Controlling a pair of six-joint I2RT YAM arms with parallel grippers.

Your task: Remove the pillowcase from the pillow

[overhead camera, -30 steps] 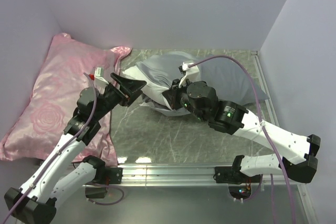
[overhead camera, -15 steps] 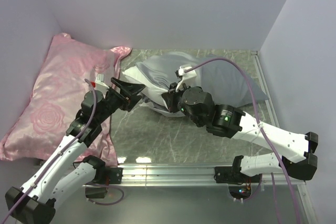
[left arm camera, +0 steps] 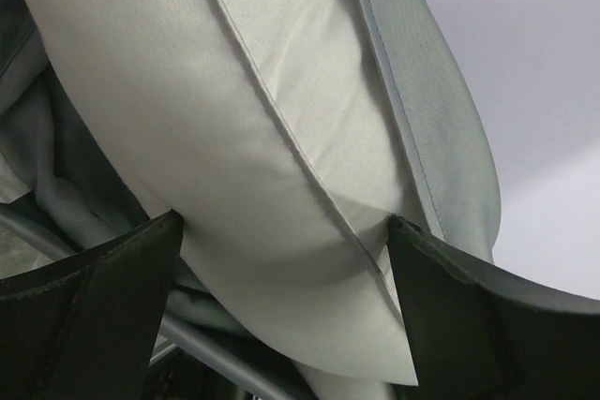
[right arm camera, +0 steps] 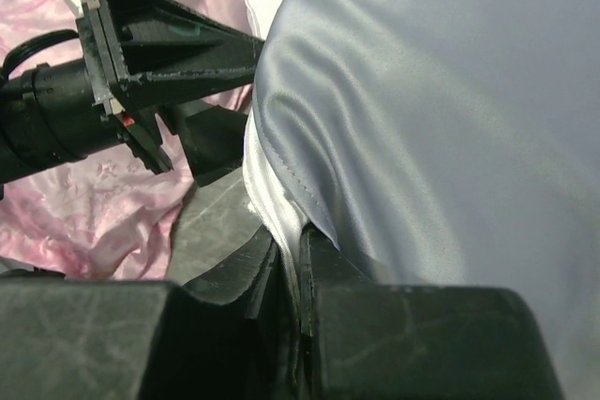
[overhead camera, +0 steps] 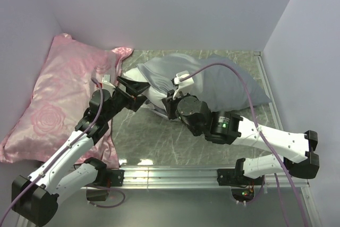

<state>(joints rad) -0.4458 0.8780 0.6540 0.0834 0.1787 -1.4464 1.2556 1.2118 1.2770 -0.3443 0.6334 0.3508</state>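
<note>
Last second: left fingers [left arm camera: 281,231] moved in on the pillow [left arm camera: 262,128], spread wide, straddling its bare white corner, not clamped. Right fingers [right arm camera: 292,264] stayed clenched on a fold of white pillow fabric just under the pillowcase [overhead camera: 226,81] hem; that arm shifted left. Pillowcase lay at the back of the counter [overhead camera: 159,136], covering most of the pillow. My read: left was lining up to grab the pillow, case barely off.

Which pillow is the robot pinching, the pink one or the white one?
The white pillow, partly in the grey pillowcase: the right gripper pinches its bare end. The pink rose-patterned pillow lies aside.
</note>
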